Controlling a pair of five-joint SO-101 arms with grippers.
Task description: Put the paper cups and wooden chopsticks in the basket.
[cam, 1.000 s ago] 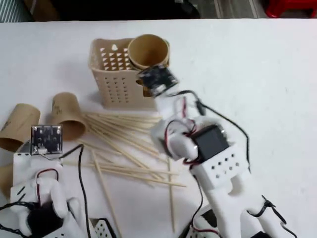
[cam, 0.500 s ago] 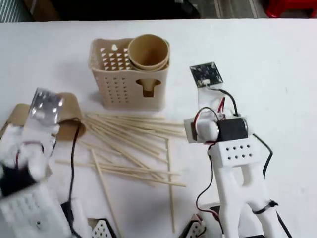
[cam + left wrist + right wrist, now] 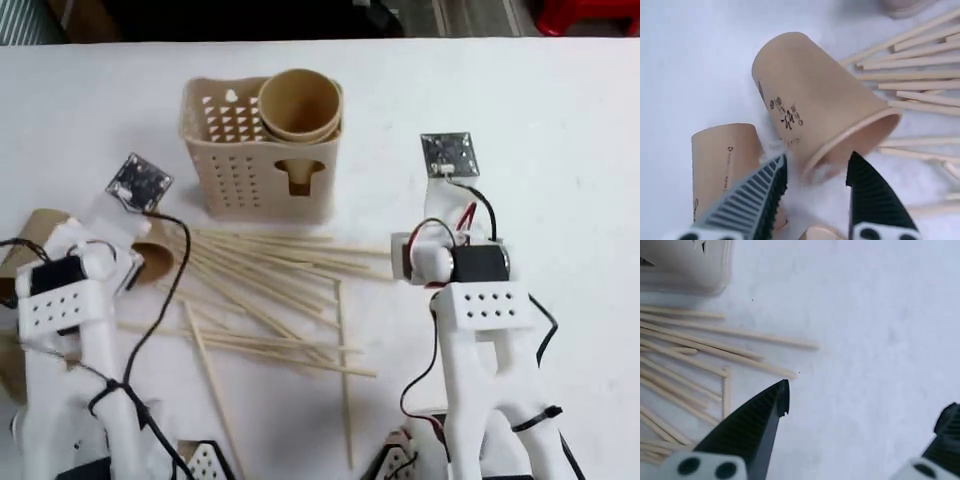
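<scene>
Now my right gripper [image 3: 867, 400], open and empty, has backed off the basket [image 3: 235, 185], two cups [image 3: 300, 100] inside; my left gripper [image 3: 818, 165] has swung in, open over a fallen paper cup [image 3: 815, 110] by the chopsticks [image 3: 270, 290], likely next.

High view: fixed off the arms, overhead, facing steeply down on the white table [image 3: 570, 110]; far enough back to take in both arms, basket [image 3: 240, 180] and chopsticks [image 3: 290, 258].

Left wrist view: set behind the left gripper [image 3: 818, 159], facing out along its fingers, very near the table — paper cup [image 3: 815, 110] lying just ahead of the tips.

Right wrist view: set likewise behind the right gripper [image 3: 868, 397], near the table, basket corner well beyond one tip.

Shared by all three — the chopsticks.
</scene>
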